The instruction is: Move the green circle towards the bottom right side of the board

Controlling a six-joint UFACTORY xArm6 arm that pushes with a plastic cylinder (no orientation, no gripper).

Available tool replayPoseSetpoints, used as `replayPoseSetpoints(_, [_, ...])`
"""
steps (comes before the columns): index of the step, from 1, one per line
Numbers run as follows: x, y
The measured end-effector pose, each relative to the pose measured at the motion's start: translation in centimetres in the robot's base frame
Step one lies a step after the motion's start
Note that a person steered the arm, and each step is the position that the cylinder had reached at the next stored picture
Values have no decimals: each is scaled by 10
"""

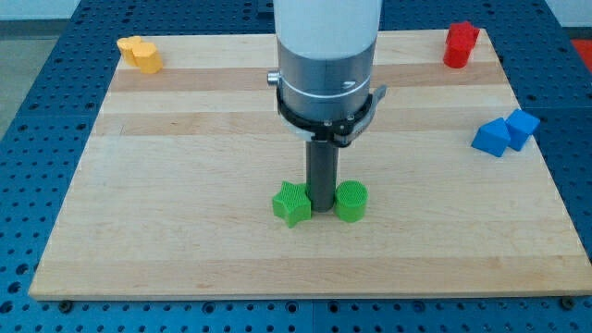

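Green circle (351, 201) sits near the middle of the wooden board (185, 231), toward its near edge. My tip (323, 207) is planted just to its left, in the gap between it and the green star (291, 203); it looks to touch both, though I cannot be sure. The rod grips nothing. Rightward toward the near right corner, no block stands in the way. Blue blocks (504, 133) lie at the right edge, the red blocks (460, 44) far right, the yellow blocks (140, 54) far left.

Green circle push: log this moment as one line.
my tip: between green star and green circle, at circle's left | circle: board bottom centre, not yet bottom right
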State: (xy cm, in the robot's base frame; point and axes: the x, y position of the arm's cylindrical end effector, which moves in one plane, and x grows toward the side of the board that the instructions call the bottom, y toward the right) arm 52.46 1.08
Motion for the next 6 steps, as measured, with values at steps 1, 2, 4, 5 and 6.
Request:
replayPoseSetpoints(1, [8, -8])
replayPoseSetpoints(2, [8, -14])
replayPoseSetpoints(4, [-15, -12])
replayPoseSetpoints(5, [-17, 13])
replayPoseSetpoints(6, [16, 42])
